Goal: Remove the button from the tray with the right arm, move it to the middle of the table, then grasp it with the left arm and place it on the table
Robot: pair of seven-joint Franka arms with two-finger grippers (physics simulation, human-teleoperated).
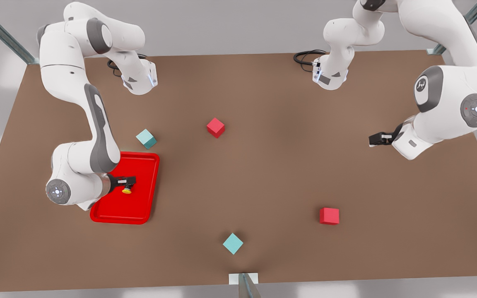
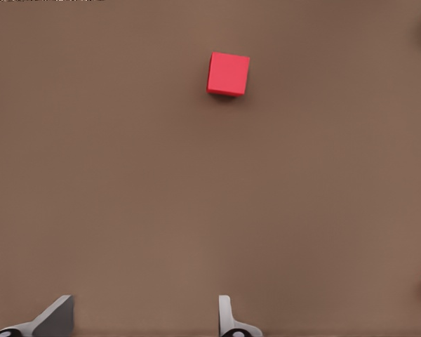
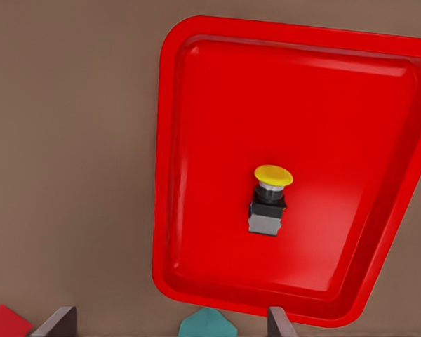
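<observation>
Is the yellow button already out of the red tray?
No, the button lies inside the tray, on its floor, with the right gripper open above it.

Four small matte cubes, well apart:
- teal cube (image 1: 146, 138), far left
- red cube (image 1: 215, 127), far centre
- red cube (image 1: 329, 216), near right
- teal cube (image 1: 233, 243), near centre

Coiled black cables (image 1: 307, 56), far edge.
</observation>
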